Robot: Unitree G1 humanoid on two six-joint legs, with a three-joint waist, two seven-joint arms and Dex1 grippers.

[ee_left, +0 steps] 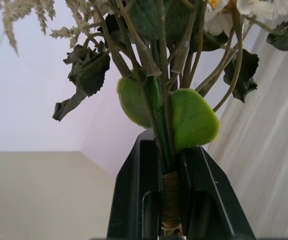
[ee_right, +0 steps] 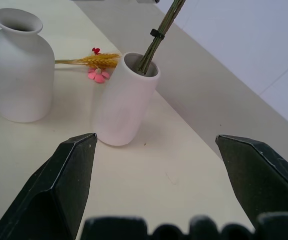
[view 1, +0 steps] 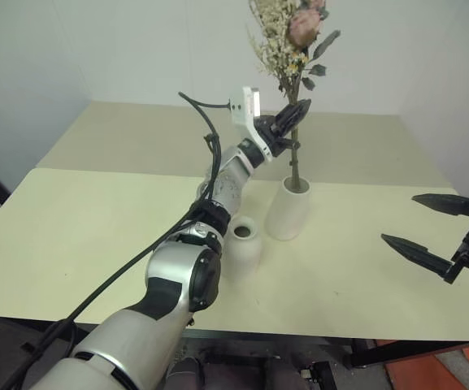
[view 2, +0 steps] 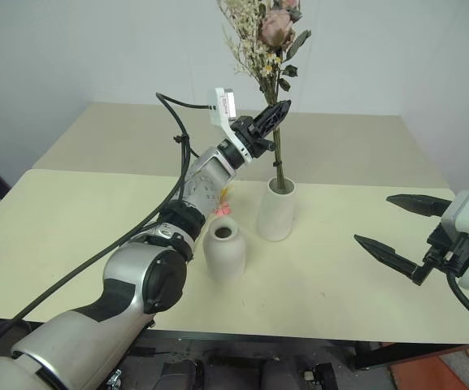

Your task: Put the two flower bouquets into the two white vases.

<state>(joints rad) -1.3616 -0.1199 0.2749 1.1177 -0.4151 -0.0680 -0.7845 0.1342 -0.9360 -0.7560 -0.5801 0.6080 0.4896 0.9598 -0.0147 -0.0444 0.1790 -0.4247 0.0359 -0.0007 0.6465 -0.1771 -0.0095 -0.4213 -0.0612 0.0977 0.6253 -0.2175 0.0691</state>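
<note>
Rose bouquet (view 1: 293,32): you see its stems standing in the taller white vase (view 1: 288,210) on the cream table (view 1: 71,236), the blooms rising well above the rim. Your left gripper (view 1: 293,122) is clamped on the stems partway up. The shorter rounded vase (view 2: 224,252) stands just beside the tall one. Behind them the slim bundle of yellow-orange stalks (ee_right: 91,60) lies flat on the table. Your right gripper (view 2: 397,227) hangs well apart at the right, fingers spread wide.

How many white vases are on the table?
2: the taller vase stands mid-table with the rose bouquet stems inside; the shorter vase stands beside it, on the near side, holding nothing.
</note>
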